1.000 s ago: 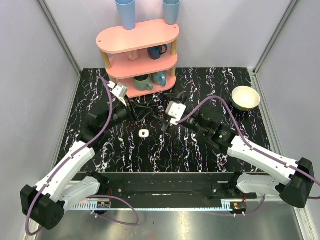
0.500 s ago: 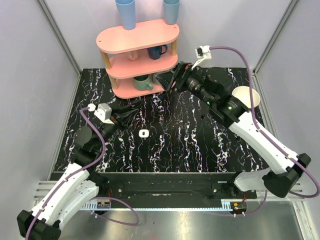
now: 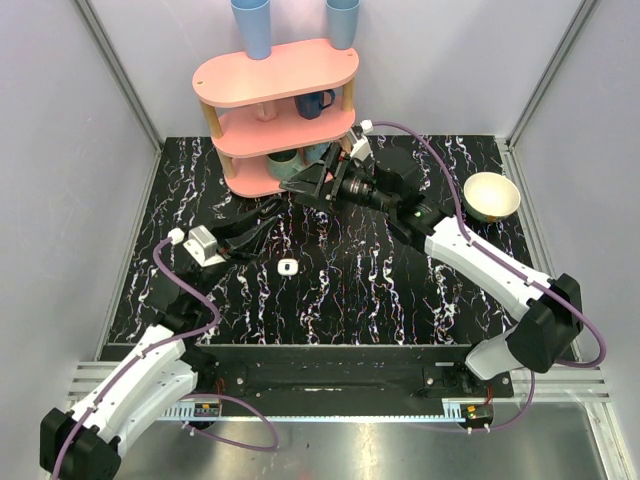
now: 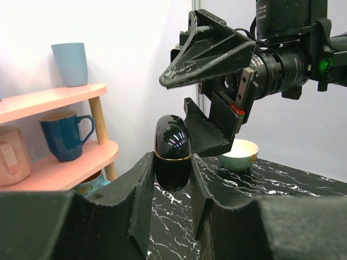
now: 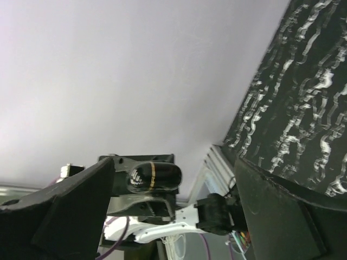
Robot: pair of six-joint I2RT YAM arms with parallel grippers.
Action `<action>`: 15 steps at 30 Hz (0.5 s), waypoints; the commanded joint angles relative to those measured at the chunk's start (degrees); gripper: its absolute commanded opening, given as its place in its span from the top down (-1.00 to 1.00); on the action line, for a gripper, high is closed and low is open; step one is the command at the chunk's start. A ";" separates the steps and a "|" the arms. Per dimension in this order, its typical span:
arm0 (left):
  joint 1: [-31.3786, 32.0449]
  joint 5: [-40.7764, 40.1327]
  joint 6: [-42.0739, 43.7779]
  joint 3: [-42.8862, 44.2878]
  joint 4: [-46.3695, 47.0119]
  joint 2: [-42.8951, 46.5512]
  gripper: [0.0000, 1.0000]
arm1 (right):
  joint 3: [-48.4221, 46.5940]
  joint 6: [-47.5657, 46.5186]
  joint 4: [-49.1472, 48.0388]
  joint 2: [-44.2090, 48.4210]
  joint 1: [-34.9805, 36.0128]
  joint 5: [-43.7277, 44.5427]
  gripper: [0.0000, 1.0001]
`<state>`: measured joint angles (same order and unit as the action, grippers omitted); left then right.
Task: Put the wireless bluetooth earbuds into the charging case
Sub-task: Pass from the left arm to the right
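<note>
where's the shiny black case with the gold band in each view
top external: too dark to pick out; it would be at the left hand, left of centre.
left wrist: case dead centre, in that hand's grip.
right wrist: lower left, lying sideways.
shared landmark: the left hand gripping it.

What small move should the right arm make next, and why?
Probably ease the open right gripper around the upper half of the charging case to open it: the left gripper clamps its lower half, it looks closed, and the right jaws face it.
</note>
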<state>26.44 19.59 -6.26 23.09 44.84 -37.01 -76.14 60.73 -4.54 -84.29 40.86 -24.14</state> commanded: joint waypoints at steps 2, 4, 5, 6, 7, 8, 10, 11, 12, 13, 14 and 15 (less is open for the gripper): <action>0.55 1.68 0.29 0.46 7.10 -1.04 1.00 | 0.90 6.77 -10.67 -0.08 0.18 -5.21 -0.94; 0.63 1.24 0.11 0.37 7.28 -1.30 1.00 | 0.47 6.86 -10.58 -0.35 0.18 -5.74 -0.93; 0.72 1.06 -0.06 0.29 7.54 -1.57 1.00 | 0.38 7.03 -10.67 -0.61 0.27 -6.44 -0.92; 0.81 0.62 -0.07 0.29 7.80 -1.66 1.00 | 0.38 7.30 -10.84 -0.79 0.36 -6.71 -0.91; 0.81 0.36 -0.15 0.11 8.15 -1.83 1.00 | 0.20 7.38 -10.58 -0.87 0.36 -6.80 -0.89; 0.90 -0.08 -0.33 0.02 8.94 -2.18 1.00 | 0.11 7.30 -10.32 -1.14 0.36 -7.23 -0.88; 1.07 -0.52 -0.33 0.11 9.47 -2.54 1.00 | -0.24 7.47 -10.14 -1.40 0.45 -7.85 -0.86; 1.07 -0.70 -0.33 0.11 10.09 -2.97 1.00 | -0.41 7.56 -9.97 -1.84 0.62 -8.29 -0.85; 1.25 -0.87 -0.33 0.11 10.35 -3.15 1.00 | -0.59 7.56 -9.53 -2.02 0.62 -8.64 -0.82; 1.25 -0.96 -0.24 0.20 10.53 -3.33 1.00 | -1.02 7.47 -9.27 -2.37 0.71 -8.90 -0.81; 1.25 -1.14 -0.33 0.29 10.79 -3.68 1.00 | -1.29 7.47 -8.83 -2.72 0.71 -9.34 -0.80; 1.34 -0.96 -0.33 0.37 10.88 -3.77 1.00 | -1.55 7.47 -8.56 -2.98 0.71 -9.69 -0.79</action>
<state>27.44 19.25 -6.37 23.07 49.93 -40.27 -75.72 67.40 -12.21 -86.21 41.04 -30.74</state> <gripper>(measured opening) 0.328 0.906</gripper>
